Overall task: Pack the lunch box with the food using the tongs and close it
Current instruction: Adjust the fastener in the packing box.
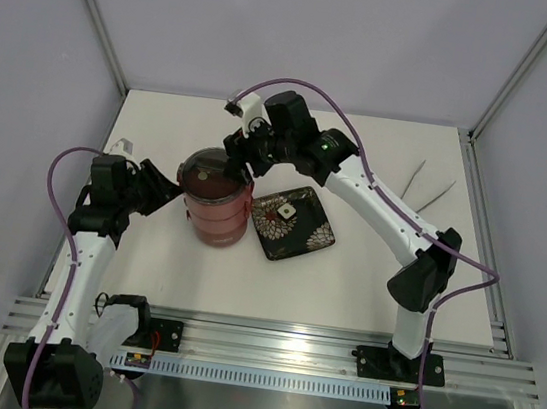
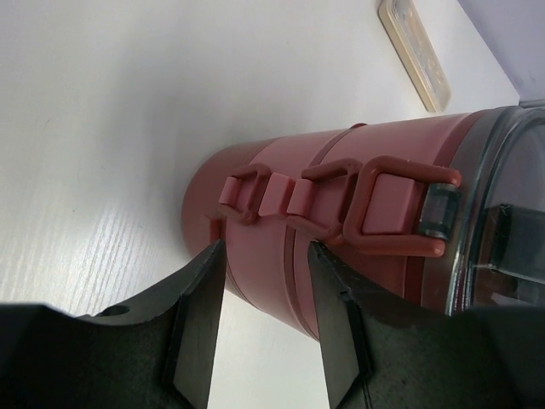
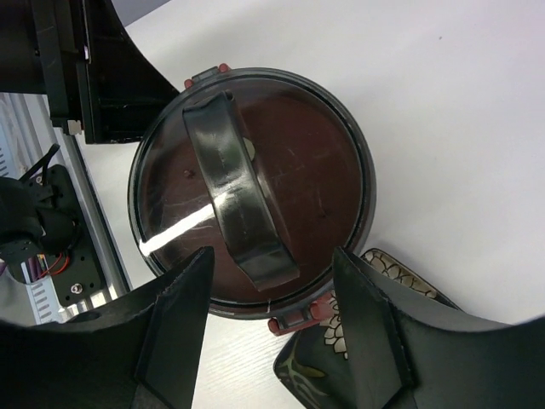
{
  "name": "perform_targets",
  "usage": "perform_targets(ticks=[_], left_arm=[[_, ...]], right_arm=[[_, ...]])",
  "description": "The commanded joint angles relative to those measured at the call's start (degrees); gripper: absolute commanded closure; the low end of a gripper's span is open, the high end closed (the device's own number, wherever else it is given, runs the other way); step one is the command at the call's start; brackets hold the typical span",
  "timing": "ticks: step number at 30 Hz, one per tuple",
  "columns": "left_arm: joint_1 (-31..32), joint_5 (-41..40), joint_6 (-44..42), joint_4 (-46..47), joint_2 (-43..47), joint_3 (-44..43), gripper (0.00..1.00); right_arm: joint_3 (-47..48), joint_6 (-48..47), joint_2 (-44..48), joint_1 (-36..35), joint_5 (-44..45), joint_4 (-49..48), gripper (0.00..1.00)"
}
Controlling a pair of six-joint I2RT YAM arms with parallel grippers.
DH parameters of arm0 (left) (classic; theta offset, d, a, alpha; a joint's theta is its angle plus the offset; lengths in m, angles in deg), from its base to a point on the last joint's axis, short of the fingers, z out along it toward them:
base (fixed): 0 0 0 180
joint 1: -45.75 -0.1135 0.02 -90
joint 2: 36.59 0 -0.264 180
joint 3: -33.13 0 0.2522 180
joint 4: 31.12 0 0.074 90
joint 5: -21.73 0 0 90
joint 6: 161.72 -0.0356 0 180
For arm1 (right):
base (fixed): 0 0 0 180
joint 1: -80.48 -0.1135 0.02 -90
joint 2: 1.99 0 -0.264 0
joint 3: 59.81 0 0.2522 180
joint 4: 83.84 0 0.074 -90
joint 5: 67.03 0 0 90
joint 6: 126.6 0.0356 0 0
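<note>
The lunch box [image 1: 216,219] stands stacked on the table, three dusty-red tiers [image 2: 298,145] under a grey see-through top lid [image 3: 315,153] with a dark handle [image 3: 234,187]. A red side latch [image 2: 396,204] lies over the lid's rim. My right gripper [image 3: 272,260] hovers open just above the lid, its fingers on either side of the handle's near end. My left gripper [image 2: 262,251] is open at the box's left side, its tips close against the top tier. The tongs [image 1: 429,188] lie at the far right. The food is out of view.
A black flower-patterned plate [image 1: 295,230] lies just right of the box, with a small white square on it; its corner [image 3: 303,376] shows under my right gripper. A translucent oblong case [image 2: 415,51] lies beyond the box. White walls enclose the table.
</note>
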Motion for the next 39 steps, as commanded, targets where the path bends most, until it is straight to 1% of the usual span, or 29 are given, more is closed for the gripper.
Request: perform_targets(ticks=[1,8,14,20,23,27,30,32,33,36,39], left_arm=[[0.12,-0.83,-0.67,3.52,-0.19,-2.79,0.53],[0.12,-1.44,-0.76,3.52,-0.54,-2.88,0.53],[0.03,-3.72,0.21,3.70,-0.45,-2.79,0.53],[-0.06,-7.50,2.75,4.31,-0.36,-2.18,0.53],[-1.11,-9.87,5.47,3.88,-0.80,-2.00,0.52],[-2.08,-9.79,6.63,3.26,-1.59,-1.83,0.51],[-2.61,-6.73,4.88,4.48,-0.90,-1.13,0.52],[-2.70,-1.64,2.51,5.71,-0.11,0.10,0.53],[-2.61,2.21,1.71,6.59,0.51,0.37,0.53],[-2.61,7.77,-0.57,7.21,1.13,1.42,0.53],[-2.61,10.76,-1.46,8.26,1.13,2.04,0.54]], right_arm=[[1.73,-1.64,-0.84,-1.93,-0.42,-0.74,0.35],[-2.49,-1.12,-0.85,-2.99,1.95,-2.24,0.39],[-7.06,-0.68,0.64,-3.08,2.57,-3.29,0.40],[-10.31,-0.68,1.87,-3.16,3.18,-4.08,0.41],[-10.66,-0.68,2.14,-3.16,3.54,-4.09,0.41],[-10.93,-0.76,2.58,-3.16,3.89,-4.26,0.41],[-10.93,-0.77,2.67,-3.16,4.24,-4.26,0.41],[-10.93,-0.76,2.67,-3.25,4.33,-4.17,0.41],[-10.93,-0.68,2.67,-3.16,4.33,-4.17,0.41],[-10.67,-0.59,2.67,-3.08,4.15,-4.17,0.41],[-10.32,-0.33,2.49,-3.16,3.89,-4.17,0.41]])
